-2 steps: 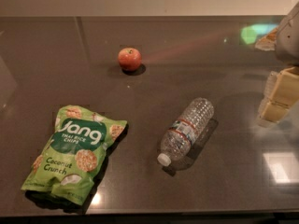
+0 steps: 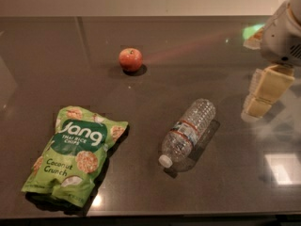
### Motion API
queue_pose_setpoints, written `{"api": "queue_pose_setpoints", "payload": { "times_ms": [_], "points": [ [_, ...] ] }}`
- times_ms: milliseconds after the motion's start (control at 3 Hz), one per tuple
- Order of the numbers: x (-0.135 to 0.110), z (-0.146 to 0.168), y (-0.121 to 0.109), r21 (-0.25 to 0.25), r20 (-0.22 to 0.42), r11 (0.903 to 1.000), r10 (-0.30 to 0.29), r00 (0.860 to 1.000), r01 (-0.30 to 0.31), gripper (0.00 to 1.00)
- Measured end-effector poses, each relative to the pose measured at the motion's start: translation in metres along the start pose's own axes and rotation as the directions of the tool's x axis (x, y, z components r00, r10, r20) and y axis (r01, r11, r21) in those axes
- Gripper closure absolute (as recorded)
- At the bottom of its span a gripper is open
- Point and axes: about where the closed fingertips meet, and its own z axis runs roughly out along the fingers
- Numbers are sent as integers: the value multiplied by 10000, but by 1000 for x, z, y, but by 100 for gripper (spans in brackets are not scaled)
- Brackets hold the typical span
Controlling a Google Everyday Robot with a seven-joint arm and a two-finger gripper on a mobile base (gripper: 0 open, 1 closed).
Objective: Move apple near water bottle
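Observation:
The apple is small, round and red-orange, and sits on the dark tabletop at the back, left of centre. The water bottle is clear ribbed plastic with a red-striped label; it lies on its side right of centre, its white cap pointing to the front left. My gripper hangs at the right edge of the camera view, above the table, to the right of and a little behind the bottle and far right of the apple. It holds nothing that I can see.
A green snack bag lies flat at the front left. The dark glossy table has its front edge along the bottom of the view. Bright light reflections show on its right side.
My gripper has moved a little to the left, further into view. The apple, the bottle and the bag have not moved.

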Motion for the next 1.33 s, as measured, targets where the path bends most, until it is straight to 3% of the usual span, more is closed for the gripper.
{"api": "queue_pose_setpoints", "payload": {
  "times_ms": [333, 667, 1333],
  "points": [
    [-32, 27, -22, -68, 852, 9998, 196, 9962, -191, 0],
    [-62, 58, -48, -281, 1744, 9979, 625, 9827, -584, 0],
    [-119, 118, -98, -712, 2808, 9887, 1466, 9485, -1318, 0]
  ]
}}
